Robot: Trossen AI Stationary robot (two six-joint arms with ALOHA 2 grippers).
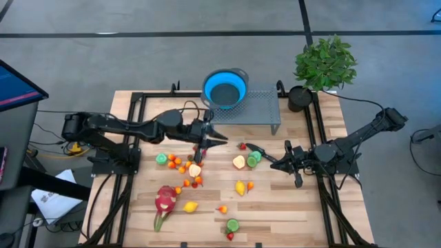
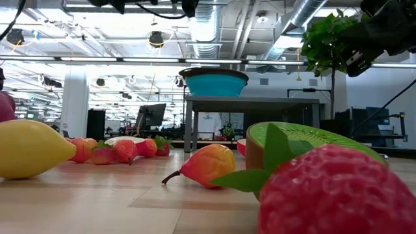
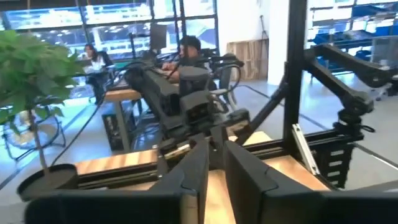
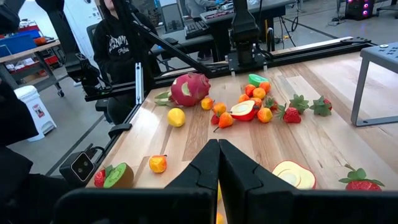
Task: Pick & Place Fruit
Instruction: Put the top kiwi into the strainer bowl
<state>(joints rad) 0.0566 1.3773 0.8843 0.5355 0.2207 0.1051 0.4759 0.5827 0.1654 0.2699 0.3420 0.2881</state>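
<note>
**Right gripper pinched shut, left slightly open, both holding nothing, fruit loose on the table**

Your left gripper hangs over the middle of the table with its fingers slightly apart, nothing between them. Just under and beside its tip you have one strawberry, then a tight cluster of about eight small orange and red fruits around one cut peach half. One green kiwi half sits on the arm side of that cluster. Farther from the gripper you find one pink dragon fruit with one lemon touching near it.

Your right gripper is clenched on nothing. Just ahead of its tip lie two green slices touching one apple half, with one strawberry near. Beyond those you have one yellow lemon, one small orange fruit, one more, then one kiwi half with one red berry touching it.

One blue bowl rests on one grey rack, well apart from both grippers
</note>
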